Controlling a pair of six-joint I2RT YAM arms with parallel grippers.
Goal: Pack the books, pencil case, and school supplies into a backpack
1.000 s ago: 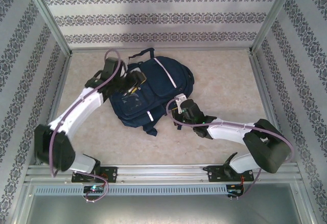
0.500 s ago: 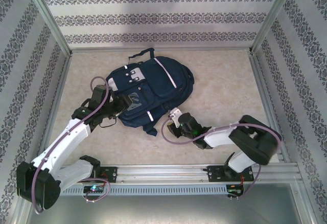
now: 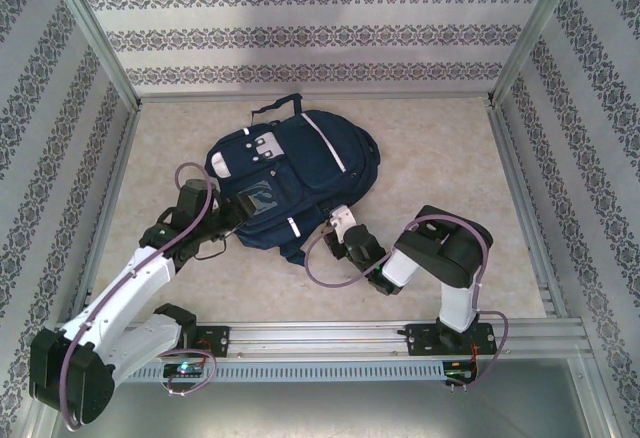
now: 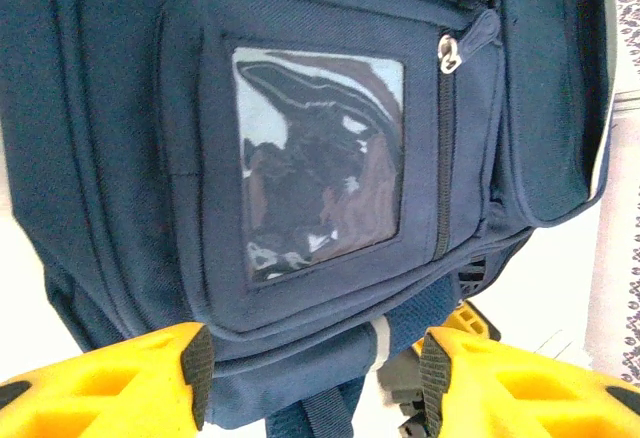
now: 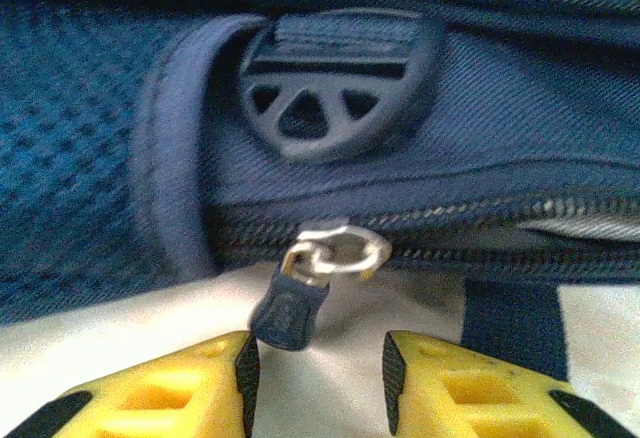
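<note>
The right hand (image 5: 315,383) is seen with its yellow fingers (image 5: 150,393) parted and nothing between them. Just ahead of it, a little toward its left finger, hangs the dark zipper pull (image 5: 290,308) on its metal ring. The zip track (image 5: 500,238) runs crosswise to the hand's line of approach, so the pull would have to be pinched first and then drawn sideways along it. A plastic strap buckle (image 5: 335,88) sits just beyond the track.

From above, the right hand (image 3: 342,220) is found at the near right edge of the backpack (image 3: 300,158), and it is clearly the nearer hand to this zip. The left hand (image 3: 220,220) is held at the opposite, near left edge, facing the clear window pocket (image 4: 320,158). Its fingers (image 4: 100,383) stand wide apart, and no grip on the fabric can be made out.

The backpack lies flat on the bench (image 3: 440,178) between the two hands, its long axis running slantwise from left to right, rounded end at the right. The zip is judged to be the step in hand.
</note>
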